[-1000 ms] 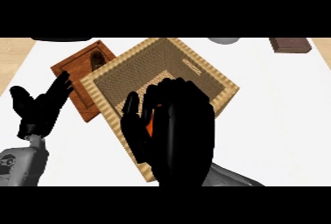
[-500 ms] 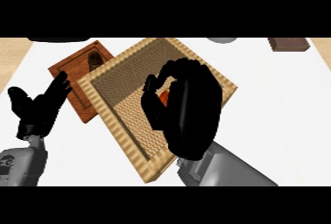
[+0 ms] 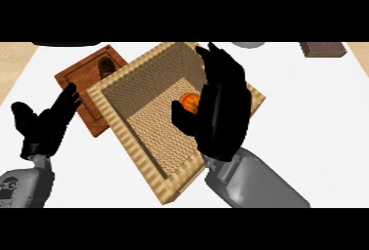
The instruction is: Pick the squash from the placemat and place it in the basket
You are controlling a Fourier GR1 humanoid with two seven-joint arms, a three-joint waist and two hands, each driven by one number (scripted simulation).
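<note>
White counter top (image 3: 317,112), pale wood strip showing along its far edge. Steep downward view.

Left to right:

- Left hand (image 3: 45,124), near the counter's left edge: fingers up and spread apart, holding nothing. Resting.
- Brown wooden placemat (image 3: 83,80), toward the far-left part of the counter, partly tucked under the basket's left rim. A small dark oval mark near its far corner; cannot tell what it is.
- Basket (image 3: 133,139): wide, shallow, woven, set at a slant across the counter's middle, one corner toward the near edge.
- Squash (image 3: 190,101): orange, only a small patch visible, inside the basket's outline, right of its centre. It rests in the basket.
- Right hand (image 3: 220,114): over the basket's right half, fingers reaching to the far rim, open, thumb held out straight, no longer gripping the squash; it hides most of it.
- Far edge: a grey round object (image 3: 249,44) and a dark brown block (image 3: 322,49) at the far-right corner, both well apart from the work.

Step in hand, as judged: placing. Squash is off the placemat and in the basket interior. Next move calls for lifting the open hand straight up to avoid catching the right rim.

Nothing stands in the way.
</note>
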